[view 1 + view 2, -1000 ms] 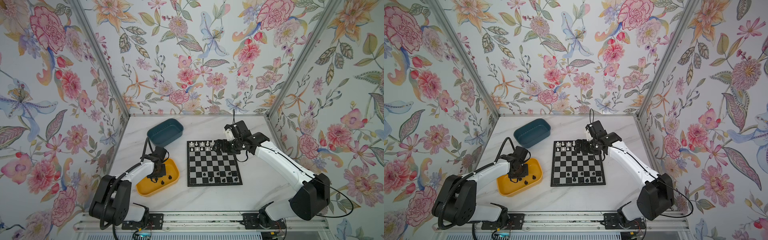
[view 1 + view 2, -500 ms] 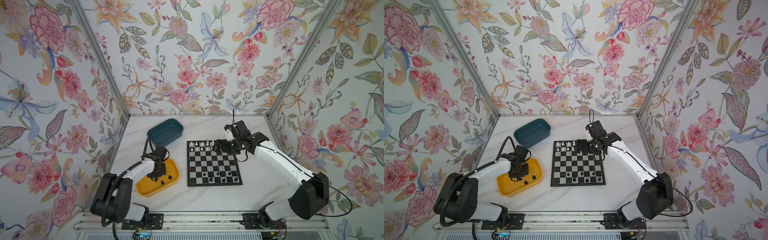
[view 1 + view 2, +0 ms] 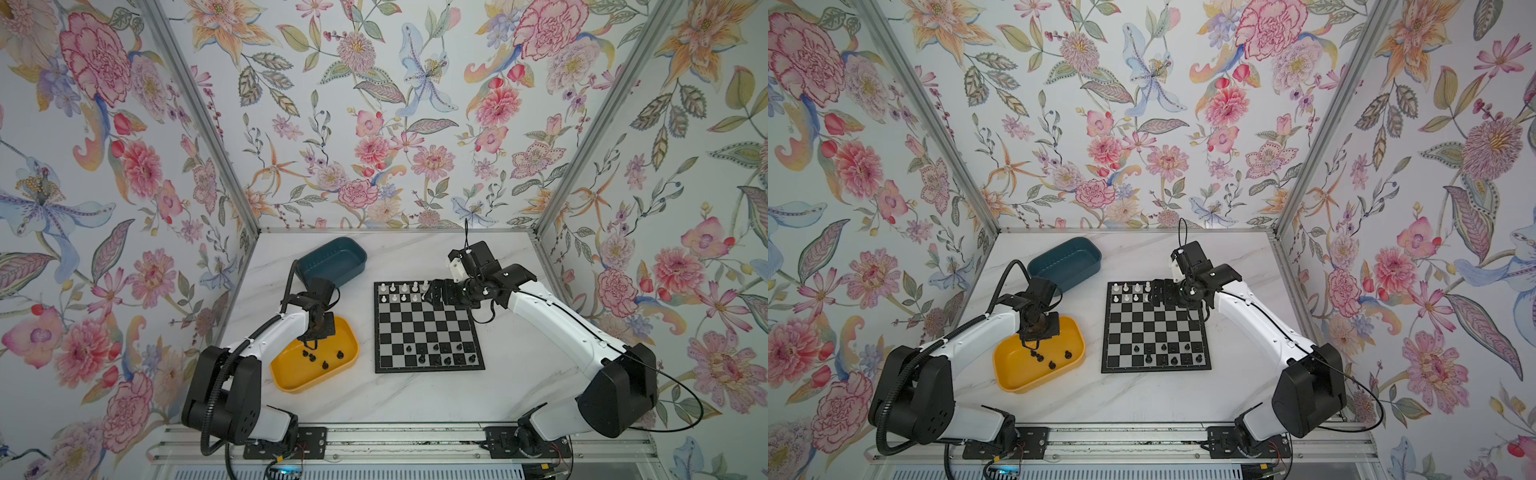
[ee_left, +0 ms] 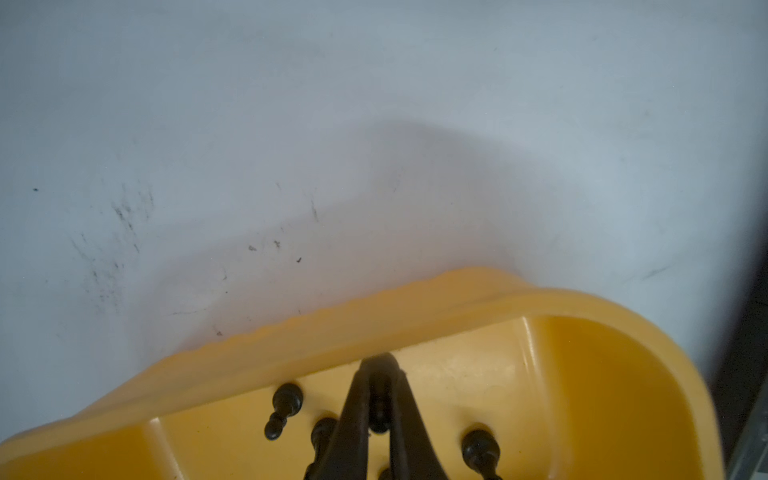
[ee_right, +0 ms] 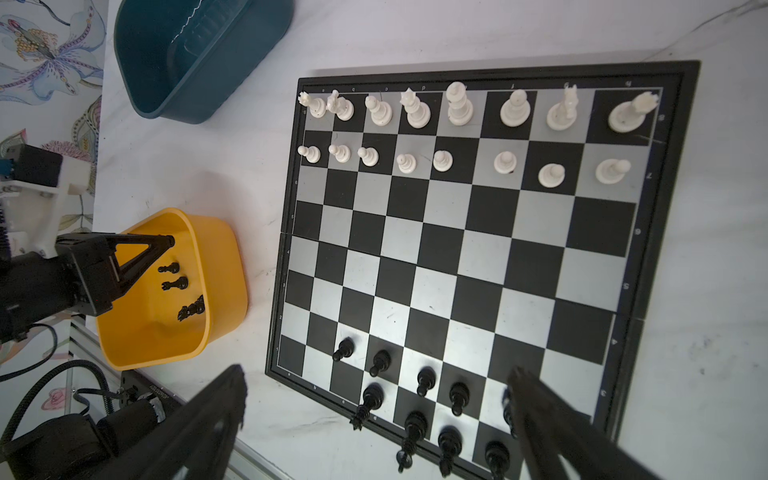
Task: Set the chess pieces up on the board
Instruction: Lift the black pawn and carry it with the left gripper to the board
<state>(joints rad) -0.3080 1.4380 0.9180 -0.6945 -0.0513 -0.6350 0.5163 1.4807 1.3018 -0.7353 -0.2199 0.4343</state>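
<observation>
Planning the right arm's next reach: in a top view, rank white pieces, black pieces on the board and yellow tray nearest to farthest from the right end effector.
From the right end effector:
1. White pieces, beside it, far rows of the board.
2. Black pieces, near rows.
3. Yellow tray, left of the board.

We find the left gripper (image 4: 379, 365) cut off at the frame edge in its wrist view. A dark shape (image 4: 379, 415) sits between its closed jaws; clamped or lying beneath, we cannot tell. One black piece (image 4: 323, 430) is half hidden beside a jaw. The right gripper (image 5: 376, 372) shows blurred; its finger (image 5: 552, 419) covers black pieces (image 5: 506, 411). In both top views the white pieces (image 3: 404, 287) run out of sight under its jaws.
</observation>
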